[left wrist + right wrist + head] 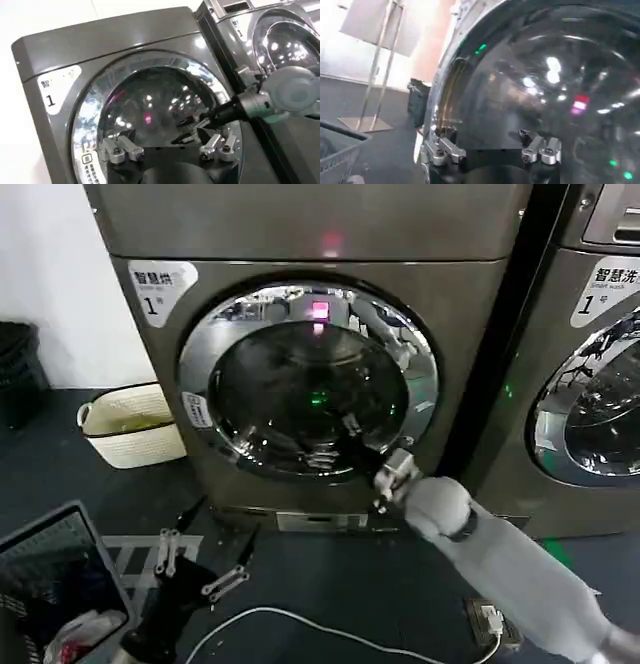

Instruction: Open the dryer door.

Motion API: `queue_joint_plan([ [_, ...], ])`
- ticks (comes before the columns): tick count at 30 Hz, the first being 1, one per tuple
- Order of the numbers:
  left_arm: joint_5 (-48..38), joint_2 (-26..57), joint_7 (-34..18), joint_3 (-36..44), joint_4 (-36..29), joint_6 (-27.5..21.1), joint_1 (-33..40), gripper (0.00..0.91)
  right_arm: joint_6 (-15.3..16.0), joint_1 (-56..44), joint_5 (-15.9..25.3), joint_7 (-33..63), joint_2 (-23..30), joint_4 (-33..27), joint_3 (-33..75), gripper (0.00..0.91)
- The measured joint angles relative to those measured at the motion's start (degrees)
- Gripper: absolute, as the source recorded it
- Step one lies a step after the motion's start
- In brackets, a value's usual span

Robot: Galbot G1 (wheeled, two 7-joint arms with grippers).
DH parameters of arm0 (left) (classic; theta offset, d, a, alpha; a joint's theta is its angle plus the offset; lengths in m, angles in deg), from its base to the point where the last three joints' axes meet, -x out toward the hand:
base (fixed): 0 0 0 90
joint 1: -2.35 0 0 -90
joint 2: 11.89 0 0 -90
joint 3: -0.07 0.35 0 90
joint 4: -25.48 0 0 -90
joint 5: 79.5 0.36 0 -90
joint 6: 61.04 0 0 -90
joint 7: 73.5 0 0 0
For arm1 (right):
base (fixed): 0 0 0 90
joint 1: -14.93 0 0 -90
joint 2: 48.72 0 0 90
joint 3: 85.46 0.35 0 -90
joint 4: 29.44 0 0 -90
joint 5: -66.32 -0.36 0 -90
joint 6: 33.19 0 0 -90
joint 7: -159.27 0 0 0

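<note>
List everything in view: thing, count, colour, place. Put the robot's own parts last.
dryer: one, grey-brown, centre, number 1 label at its upper left.
dryer door: one, round dark glass in a chrome ring, shut, on the dryer front.
second machine: one, grey-brown, to the dryer's right, also with a round chrome door.
basket: one, cream, on the floor left of the dryer.
crate: one, grey, lower left, with items inside.
cable: one, white, on the dark floor in front.
bin: one, black, far left by the wall.
right gripper: one, metal on a grey arm, at the door's lower right rim.
left gripper: one, dark with metal fingers, open, low in front of the dryer.
</note>
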Motion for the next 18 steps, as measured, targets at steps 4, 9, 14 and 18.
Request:
queue_joint_plan([
  [4,0.2,-0.4,0.0,0.0,-0.2,0.1,-0.2,0.907,0.3,1.8,0.0,0.9,2.2,-1.5,-1.9,0.907],
  [9,0.3,-0.7,0.0,-0.1,-0.2,0.2,-0.2,0.907,0.6,3.8,0.2,3.1,5.4,-3.4,-3.9,0.907],
  [14,0.3,-1.1,0.0,-0.2,-0.3,0.2,-0.3,0.907,0.9,4.7,1.1,4.7,8.4,-5.0,-4.5,0.907],
  [18,0.4,-1.4,0.0,-0.4,-0.4,0.3,-0.3,0.907,1.1,5.2,2.1,5.0,10.9,-6.5,-4.9,0.907],
])
